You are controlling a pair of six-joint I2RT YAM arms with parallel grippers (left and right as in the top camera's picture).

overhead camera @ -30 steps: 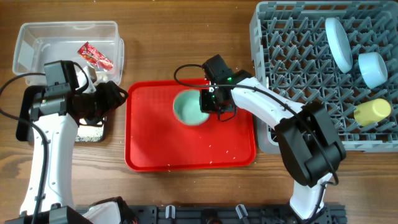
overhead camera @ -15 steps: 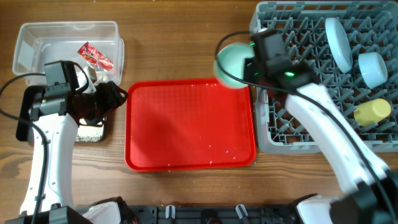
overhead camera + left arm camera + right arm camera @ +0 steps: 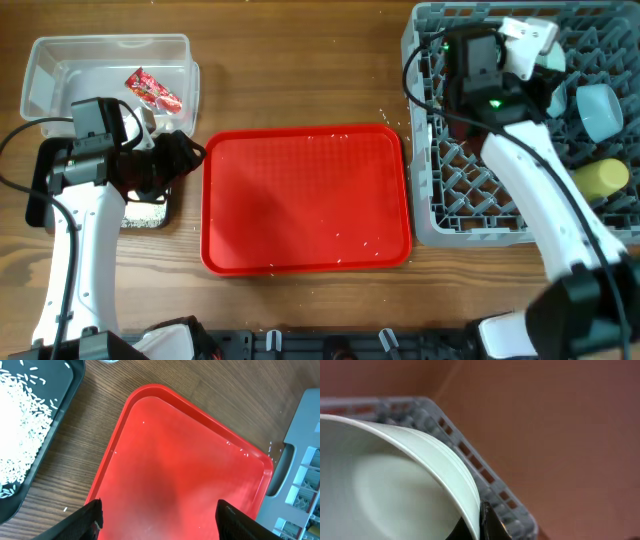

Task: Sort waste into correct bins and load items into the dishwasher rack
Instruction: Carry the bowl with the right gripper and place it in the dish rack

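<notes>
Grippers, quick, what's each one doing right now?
Left gripper: open, holding nothing, just left of the red tray.
Right gripper: closed on the rim of a pale green bowl, over the dishwasher rack.

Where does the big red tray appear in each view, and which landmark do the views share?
Overhead: the red tray lies at centre, left of the grey rack.
Left wrist: the tray fills most of the picture.
Right wrist: not in it; mostly a pale bowl.
Shared landmark: the grey rack, at the right edge for the left wrist, behind the bowl for the right wrist.
</notes>
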